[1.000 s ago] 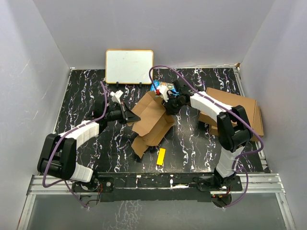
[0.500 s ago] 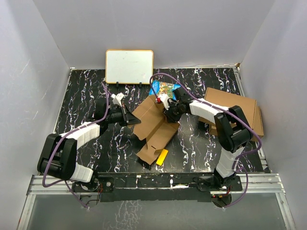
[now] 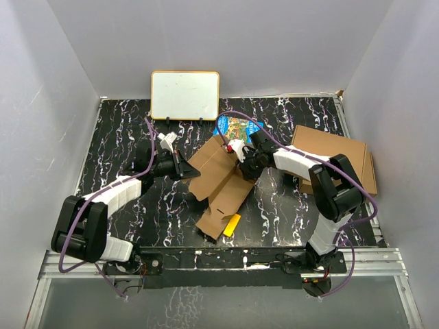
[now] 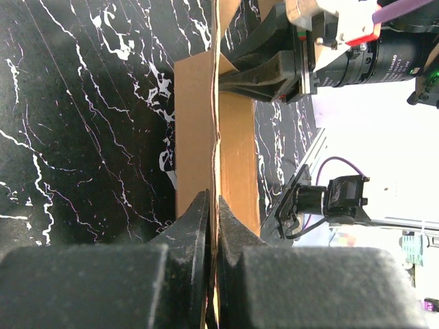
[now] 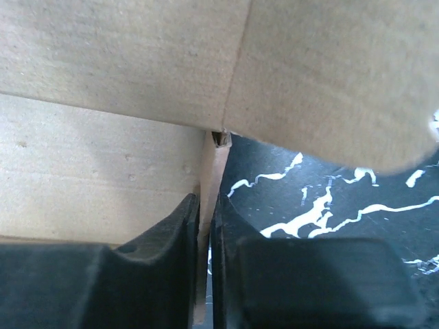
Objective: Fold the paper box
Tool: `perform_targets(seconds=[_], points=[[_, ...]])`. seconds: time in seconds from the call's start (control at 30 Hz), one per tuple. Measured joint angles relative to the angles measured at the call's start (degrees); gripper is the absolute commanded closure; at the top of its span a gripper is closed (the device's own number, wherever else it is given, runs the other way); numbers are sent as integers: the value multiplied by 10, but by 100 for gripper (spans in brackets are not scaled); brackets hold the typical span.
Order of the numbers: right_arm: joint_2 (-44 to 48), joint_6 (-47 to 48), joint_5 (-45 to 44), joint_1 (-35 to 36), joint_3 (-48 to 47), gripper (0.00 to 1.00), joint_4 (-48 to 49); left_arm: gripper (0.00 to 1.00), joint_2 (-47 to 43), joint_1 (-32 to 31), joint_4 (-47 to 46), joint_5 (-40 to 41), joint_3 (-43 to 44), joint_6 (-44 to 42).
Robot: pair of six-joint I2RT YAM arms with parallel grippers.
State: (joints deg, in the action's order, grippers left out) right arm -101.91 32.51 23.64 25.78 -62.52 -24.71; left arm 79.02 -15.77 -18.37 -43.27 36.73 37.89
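The paper box (image 3: 219, 179) sits in the middle of the black tabletop (image 3: 123, 137). It is a brown sheet with flaps, and part of it is bent up off the tabletop.

The left pincer (image 3: 186, 167) comes in from the left of the frame and is clamped tight on a thin edge of the box. In the left wrist view its two dark fingers (image 4: 188, 229) squeeze the cardboard, which stands on edge between them. The right pincer (image 3: 242, 162) comes in from the right and is pinched onto a flap on the other side. In the right wrist view its fingers (image 5: 171, 233) have a thin strip of cardboard between them.

I think the two arms hold opposite sides so the sheet cannot slide or flop while it is bent along a crease. Holding the edges leaves the middle free to fold.

The box looks only partly folded. Its lower flaps lie open toward the bottom of the frame, and a small yellow piece (image 3: 231, 224) lies just beside them.

A white board (image 3: 185, 94) stands at the top. A blue packet (image 3: 238, 126) lies just behind the box, and flat brown boxes (image 3: 339, 154) are stacked at the right.
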Motion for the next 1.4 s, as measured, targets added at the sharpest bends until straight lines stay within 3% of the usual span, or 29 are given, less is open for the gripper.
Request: perform_targets(seconds=[0.23, 0.33, 0.4, 0.73, 1.07, 1.2, 1.4], points=[[16, -23, -42, 2, 9, 91, 33, 100, 0, 1, -14, -1, 0, -4], [20, -29, -49, 4, 13, 74, 41, 100, 0, 1, -25, -9, 0, -4], [21, -30, -46, 4, 13, 69, 42, 100, -2, 1, -28, -13, 0, -6], [48, -36, -23, 4, 17, 66, 40, 100, -25, 1, -24, -24, 5, -29], [69, -83, -45, 5, 54, 75, 113, 100, -22, 2, -16, -27, 18, -32], [65, -93, -64, 7, 63, 90, 135, 100, -18, 2, -17, -28, 19, -32], [61, -103, -122, 27, 72, 92, 166, 100, -16, 2, -20, -28, 19, -29]])
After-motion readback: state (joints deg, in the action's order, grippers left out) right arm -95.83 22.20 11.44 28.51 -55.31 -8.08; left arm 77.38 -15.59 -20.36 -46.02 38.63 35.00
